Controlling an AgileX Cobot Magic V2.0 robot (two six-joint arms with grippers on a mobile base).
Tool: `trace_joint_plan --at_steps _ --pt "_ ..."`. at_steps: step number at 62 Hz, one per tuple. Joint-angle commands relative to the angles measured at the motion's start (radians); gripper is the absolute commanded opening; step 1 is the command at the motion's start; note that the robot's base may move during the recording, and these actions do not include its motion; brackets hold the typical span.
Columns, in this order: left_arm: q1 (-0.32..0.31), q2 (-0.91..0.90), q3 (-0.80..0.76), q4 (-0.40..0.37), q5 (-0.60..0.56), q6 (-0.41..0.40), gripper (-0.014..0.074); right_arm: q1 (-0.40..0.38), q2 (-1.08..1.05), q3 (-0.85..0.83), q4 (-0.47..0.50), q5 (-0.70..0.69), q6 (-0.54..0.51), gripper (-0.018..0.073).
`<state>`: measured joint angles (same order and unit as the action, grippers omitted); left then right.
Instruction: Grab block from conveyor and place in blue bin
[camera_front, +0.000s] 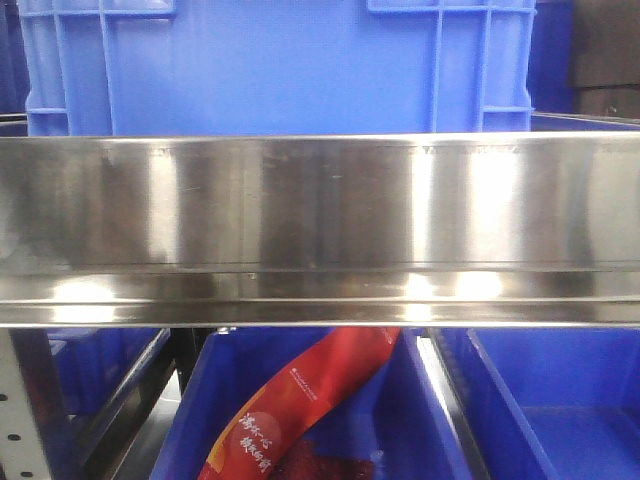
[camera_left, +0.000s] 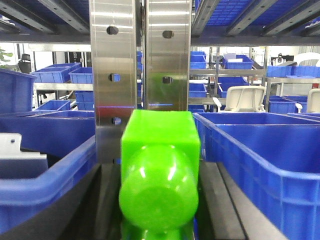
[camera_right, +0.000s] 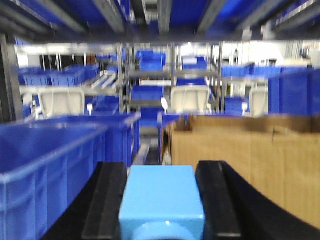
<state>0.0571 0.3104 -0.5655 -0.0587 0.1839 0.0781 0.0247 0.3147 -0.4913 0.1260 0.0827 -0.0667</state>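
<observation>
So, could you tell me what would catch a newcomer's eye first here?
The bright green block in the left gripper, before steel uprights, stands out first. Next comes the light blue block in the right gripper, between a blue bin and a cardboard box. A shiny steel rail spans the front view.

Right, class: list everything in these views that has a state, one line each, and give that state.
Left end effector, shut on the green block.
Right end effector, shut on the light blue block.
Red packet, lying slanted in a blue bin.
Cardboard box, appears open-topped, contents hidden.
</observation>
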Motion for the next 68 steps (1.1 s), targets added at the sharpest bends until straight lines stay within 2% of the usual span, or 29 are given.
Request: trace_joint_plan --at_steps 1,12,19,27,30,35,46,54,68 --pt "-0.001 0.056 -0.075 -0.011 0.011 0.000 -0.0111 0.005 0.026 -0.058 0.001 -0.037 -0.007 -0.0162" --pt "-0.023 0.214 -0.229 -0.071 0.115 0.000 -0.0111 0.042 0.147 -0.167 0.001 -0.017 -0.007 -0.0162" --pt "-0.077 0.317 -0.311 -0.071 0.162 0.002 -0.0111 0.092 0.248 -0.237 0.001 -0.017 -0.007 -0.0162" --pt "-0.206 0.422 -0.385 -0.071 0.165 0.057 -0.0111 0.185 0.379 -0.329 0.001 -0.017 -0.007 -0.0162" --pt "-0.272 0.464 -0.411 -0.069 0.146 0.059 -0.0111 0.234 0.439 -0.374 0.001 -0.017 -0.007 -0.0162" --pt "-0.369 0.530 -0.442 -0.067 0.102 0.059 -0.0111 0.305 0.524 -0.436 0.001 -0.020 -0.007 -0.0162" --pt "-0.518 0.706 -0.528 -0.067 -0.033 0.059 -0.0111 0.451 0.723 -0.561 0.001 -0.068 -0.007 -0.0162" --pt "-0.553 0.852 -0.616 -0.067 -0.080 0.059 -0.0111 0.512 0.866 -0.630 0.001 -0.156 -0.007 -0.0162" --pt "-0.553 1.042 -0.694 -0.069 -0.074 0.059 -0.0111 0.527 1.043 -0.688 0.001 -0.186 -0.007 -0.0162"
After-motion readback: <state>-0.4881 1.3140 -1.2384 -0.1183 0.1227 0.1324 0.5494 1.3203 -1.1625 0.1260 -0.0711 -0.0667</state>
